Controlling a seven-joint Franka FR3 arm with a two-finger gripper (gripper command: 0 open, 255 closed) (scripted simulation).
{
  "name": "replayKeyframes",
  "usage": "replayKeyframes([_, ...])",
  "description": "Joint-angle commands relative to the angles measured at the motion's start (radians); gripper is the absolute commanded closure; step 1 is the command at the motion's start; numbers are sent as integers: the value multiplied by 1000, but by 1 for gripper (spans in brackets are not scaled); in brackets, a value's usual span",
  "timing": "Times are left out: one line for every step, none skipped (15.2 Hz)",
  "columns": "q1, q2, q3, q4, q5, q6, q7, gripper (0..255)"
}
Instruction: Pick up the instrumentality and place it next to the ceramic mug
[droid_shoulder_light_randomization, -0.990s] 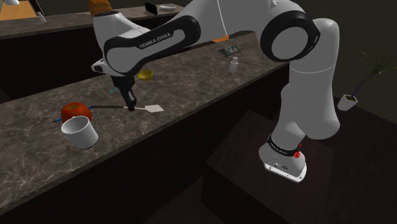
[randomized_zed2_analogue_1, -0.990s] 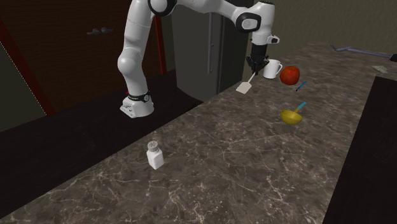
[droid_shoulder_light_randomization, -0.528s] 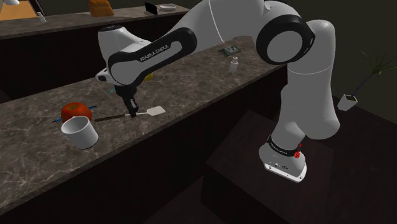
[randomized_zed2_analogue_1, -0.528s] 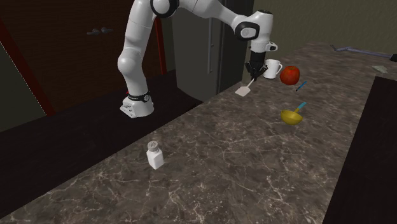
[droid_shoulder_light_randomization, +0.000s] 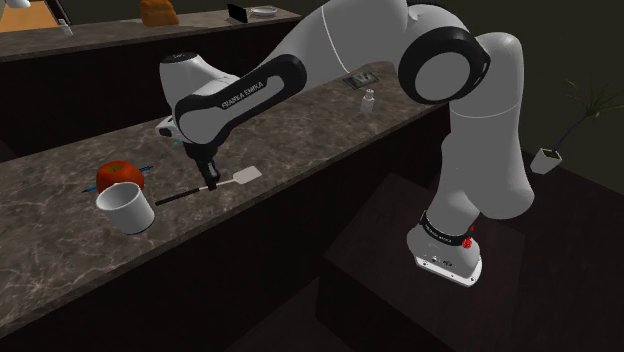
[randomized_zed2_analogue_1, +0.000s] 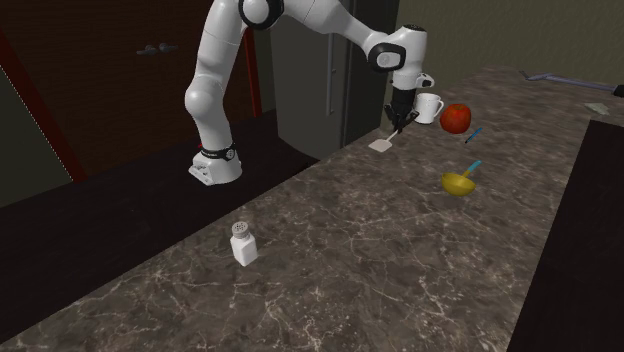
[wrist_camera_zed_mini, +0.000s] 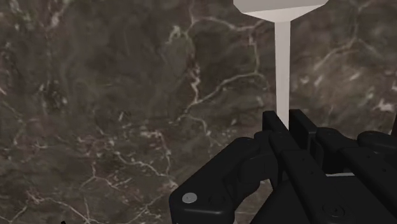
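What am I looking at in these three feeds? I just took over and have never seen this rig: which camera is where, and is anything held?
One white robot arm on a stand, ending in a black two-finger end effector. The shoulder view looks down from beside the stand over a dark marbled counter. The second exterior view looks along that counter from the end where a shaker stands. The wrist view comes from a camera on the hand, looking past the fingers. Also on the counter are a white mug, a red fruit and a yellow bowl. The end effector is shut on the shaft of a spatula, its white blade pointing away from the mug.
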Motion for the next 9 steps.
replayKeyframes([0, 0, 0, 0, 0, 0, 0, 255])
replayKeyframes([0, 0, 0, 0, 0, 0, 0, 255])
replayKeyframes([0, 0, 0, 0, 0, 0, 0, 255])
replayKeyframes([0, 0, 0, 0, 0, 0, 0, 255])
replayKeyframes([0, 0, 0, 0, 0, 0, 0, 0])
replayKeyframes([0, 0, 0, 0, 0, 0, 0, 0])
replayKeyframes([0, 0, 0, 0, 0, 0, 0, 0])
replayKeyframes([0, 0, 0, 0, 0, 0, 0, 0])
replayKeyframes([0, 0, 0, 0, 0, 0, 0, 0])
